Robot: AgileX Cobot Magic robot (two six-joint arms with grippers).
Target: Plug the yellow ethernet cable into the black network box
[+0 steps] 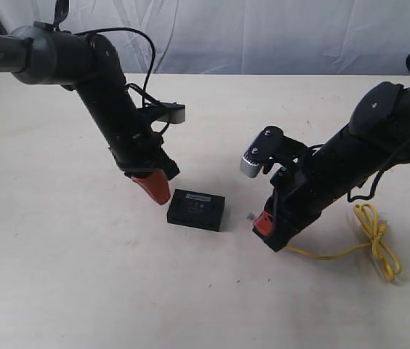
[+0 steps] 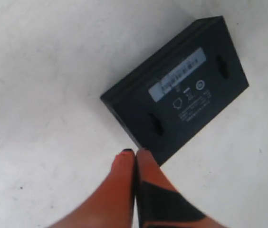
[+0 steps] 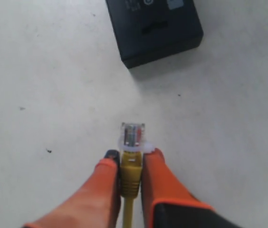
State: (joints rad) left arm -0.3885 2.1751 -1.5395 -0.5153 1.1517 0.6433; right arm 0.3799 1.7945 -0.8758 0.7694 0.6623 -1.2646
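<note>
Both slope downward: left end effector closed empty, right end effector pinching yellow ethernet cable.

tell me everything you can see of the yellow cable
Thin bright yellow cable with a yellow boot and a clear plastic plug at one end. The right gripper is shut on the boot; the plug sticks out in front of it, aimed towards the box but apart from it. Behind the gripper the cord trails over the table to a loose knotted bundle. Its other end cannot be made out.
</note>
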